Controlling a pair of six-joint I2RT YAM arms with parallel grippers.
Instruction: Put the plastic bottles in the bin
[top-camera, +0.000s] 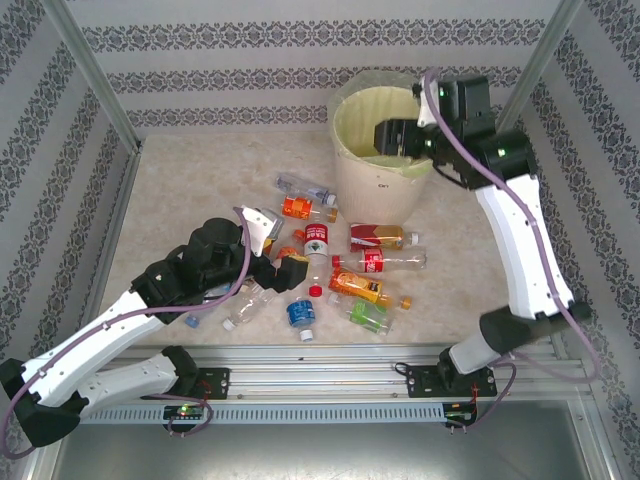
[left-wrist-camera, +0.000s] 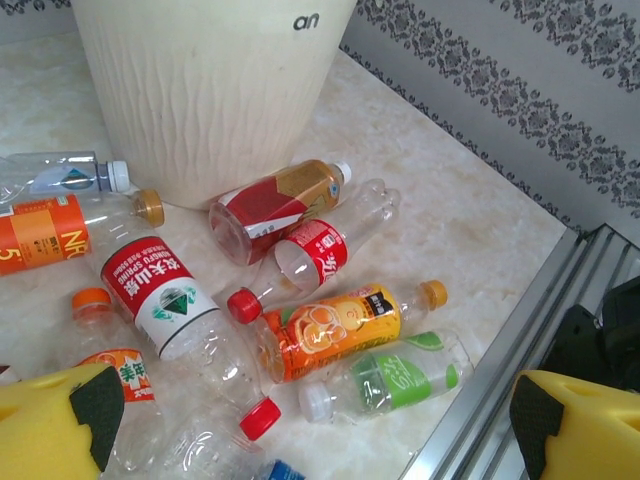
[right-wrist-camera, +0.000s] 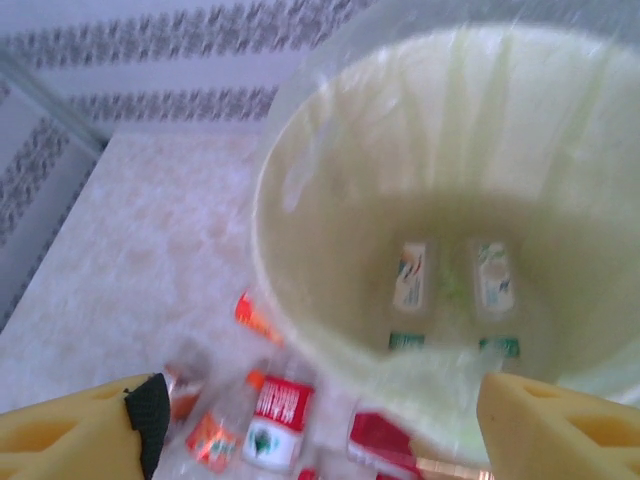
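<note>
Left claw (left-wrist-camera: 320, 425), spread wide and empty, hangs over plastic bottles (left-wrist-camera: 330, 325) crowded on the table (left-wrist-camera: 470, 200) beside the bin (left-wrist-camera: 200, 90); right claw (right-wrist-camera: 320, 420), open and empty, hovers above it. I judge closing could pinch two or roll one away.

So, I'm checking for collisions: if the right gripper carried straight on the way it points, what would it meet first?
The right gripper, open above the bin, would likely meet its bag-lined inside first, near the bottles at the bottom; depth is unclear.
</note>
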